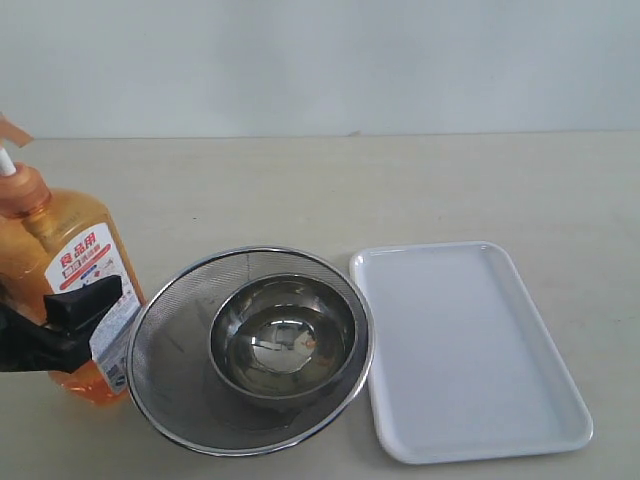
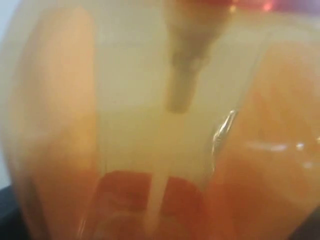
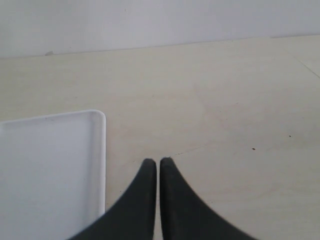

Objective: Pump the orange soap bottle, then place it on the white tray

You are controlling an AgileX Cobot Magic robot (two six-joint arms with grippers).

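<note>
Left gripper (image 1: 100, 295): exterior view shows one black finger (image 1: 85, 300) lying across the front of the orange soap bottle (image 1: 80, 240), over the middle of its label (image 1: 85, 262). The second finger is hidden behind the bottle. Jaws stand wide and straddle the body, but whether they are clamped on it cannot be told. Left wrist view adds only a blurred close-up of the translucent bottle (image 2: 125, 125) with its dip tube (image 2: 180, 75) inside; no finger is clearly seen there. Right gripper (image 3: 158, 162), seen in its wrist view only: tips together with a hairline gap, holding nothing, above the bare table (image 3: 225, 100) just beside a corner of the white tray (image 3: 50, 170). The bottle stands on the table (image 1: 400, 190) at the left edge of the exterior view, with its orange pump head (image 1: 12, 130) partly cut off and its white stem (image 1: 8, 165) showing. The label carries large red Chinese characters, apparently 食品用; the smaller print is unreadable. Just beside the bottle is a steel mesh strainer (image 1: 165, 340) with a shiny steel bowl (image 1: 225, 320) inside it. The white tray (image 1: 470, 340) lies beyond the strainer, well apart from the bottle.
</note>
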